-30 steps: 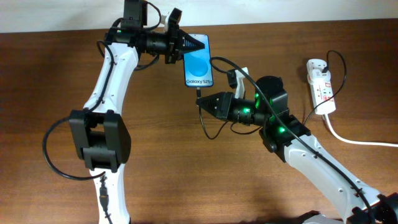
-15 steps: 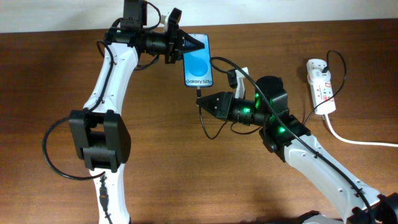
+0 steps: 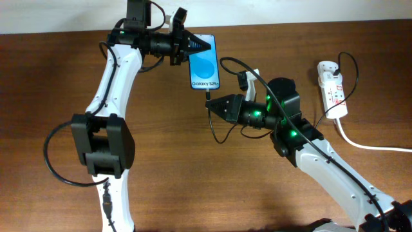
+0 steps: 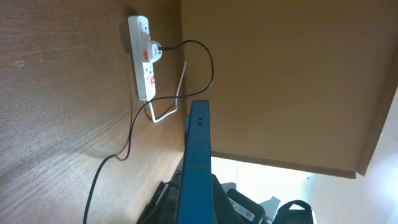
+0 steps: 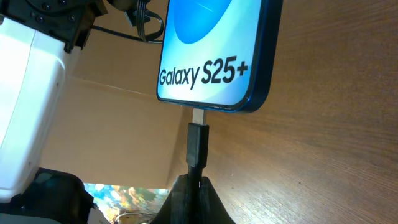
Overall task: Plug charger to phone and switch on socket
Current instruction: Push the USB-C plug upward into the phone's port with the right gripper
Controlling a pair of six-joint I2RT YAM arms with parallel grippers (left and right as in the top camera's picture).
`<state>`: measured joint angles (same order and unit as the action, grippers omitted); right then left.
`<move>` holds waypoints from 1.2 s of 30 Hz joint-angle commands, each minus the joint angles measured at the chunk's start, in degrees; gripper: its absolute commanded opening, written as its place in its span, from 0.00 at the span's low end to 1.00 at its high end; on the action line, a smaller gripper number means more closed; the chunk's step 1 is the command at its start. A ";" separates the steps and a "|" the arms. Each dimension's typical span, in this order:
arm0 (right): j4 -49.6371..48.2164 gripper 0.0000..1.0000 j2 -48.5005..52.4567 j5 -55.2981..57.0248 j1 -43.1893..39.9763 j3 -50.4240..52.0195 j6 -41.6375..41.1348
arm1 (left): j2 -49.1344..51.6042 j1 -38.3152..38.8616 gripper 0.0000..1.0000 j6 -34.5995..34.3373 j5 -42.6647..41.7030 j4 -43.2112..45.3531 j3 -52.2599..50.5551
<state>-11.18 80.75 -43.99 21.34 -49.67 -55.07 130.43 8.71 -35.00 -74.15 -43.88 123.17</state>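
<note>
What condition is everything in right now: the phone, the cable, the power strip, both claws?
phone: screen lit.
charger: tip at the phone's port, metal showing.
socket: one outlet occupied; switch unclear.
left claw: shut on phone.
right claw: shut on charger.

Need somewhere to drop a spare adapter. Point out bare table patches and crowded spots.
Bare brown wooden table lies left of the white left arm, and between it and the white right arm, toward their bases. Crowded: below the blue-screened smartphone, where the right gripper pinches the thin black charger plug.
</note>
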 commanded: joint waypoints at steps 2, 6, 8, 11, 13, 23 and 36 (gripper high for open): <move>-0.66 0.04 0.00 2.49 -1.11 -0.02 0.74 | -0.35 0.92 0.00 -0.15 -4.09 -0.33 0.61; -0.68 0.04 0.00 2.49 -1.11 -0.02 0.74 | -0.35 1.05 0.00 -0.15 -4.09 -0.33 0.61; -0.68 0.04 0.00 2.49 -1.11 -0.02 0.74 | -0.35 1.27 0.00 -0.15 -4.09 -0.33 0.61; -0.68 0.04 0.00 2.49 -1.11 -0.02 0.72 | -0.35 1.81 0.00 -0.15 -4.07 -0.31 0.61; -0.68 0.04 0.00 2.45 -1.11 -0.02 0.70 | -0.35 2.29 0.00 -0.15 -3.76 -0.31 0.61; -1.99 0.04 0.00 2.56 -1.18 -0.02 0.52 | -0.35 2.67 0.00 -0.15 -3.06 -0.72 0.61; -3.04 0.04 0.00 4.11 -2.89 -0.04 0.55 | -0.35 3.78 0.00 5.03 -7.76 -2.67 0.61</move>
<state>-12.43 80.75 -45.34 20.97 -49.28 -55.24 130.43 10.13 -33.01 -75.22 -44.31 123.17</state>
